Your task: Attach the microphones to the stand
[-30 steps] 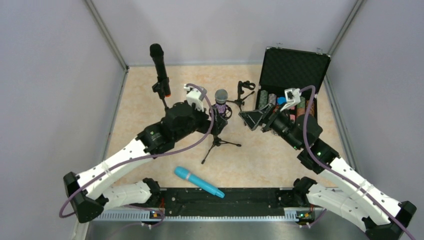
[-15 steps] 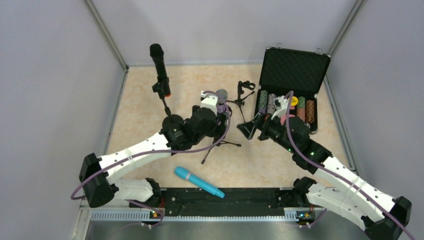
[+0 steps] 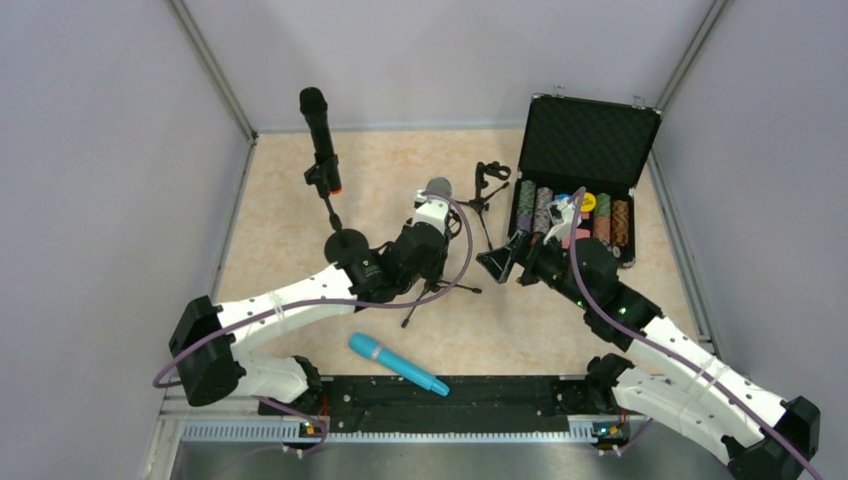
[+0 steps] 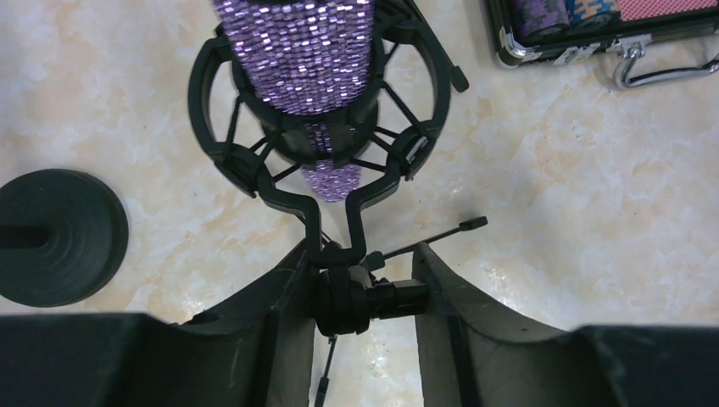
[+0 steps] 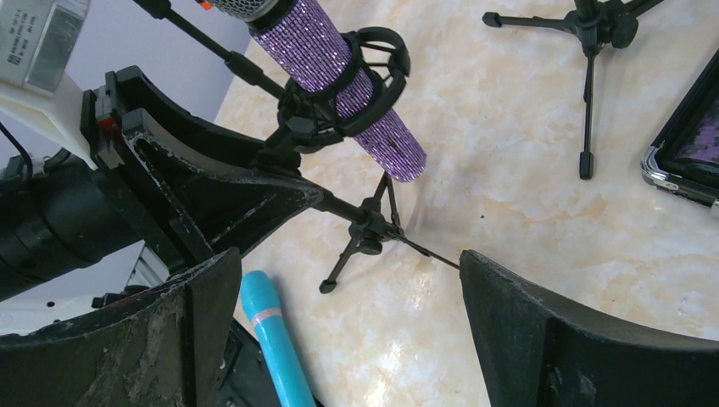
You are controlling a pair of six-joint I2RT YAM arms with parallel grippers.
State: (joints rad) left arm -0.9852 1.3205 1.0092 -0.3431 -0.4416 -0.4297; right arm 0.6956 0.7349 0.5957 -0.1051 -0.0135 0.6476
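- The black microphone (image 3: 320,125) stands upright in its clip at the far left, at about 10 o'clock from my left tool. I judge it finished.
- The cyan microphone (image 3: 396,364) lies flat on the counter (image 3: 290,210) near the front edge. It is at 7 o'clock from my left tool and 8 o'clock from my right. Its long axis runs 10 to 4 in the top view, with the thicker end at 10. No tool touches it.
- My left tool (image 4: 360,254) is closed to a narrow gap on the swivel joint of the tripod stand (image 5: 360,233). One finger sits on either side of the knob.
- The purple microphone (image 4: 297,42) sits in the shock mount (image 4: 212,144) directly above that joint and is tilted off vertical. Nothing else holds it.
- The empty stand (image 3: 488,185) is at 12 o'clock from my right tool, well apart from the cyan microphone.
- My right tool (image 5: 343,259) is spread wide and holds nothing. It faces the tripod stand from 3 o'clock.
- Finding: the left tool is nearer the cyan microphone but is occupied. The right tool is free, so the pickup likely falls to it, gripping across the 10-to-4 axis.
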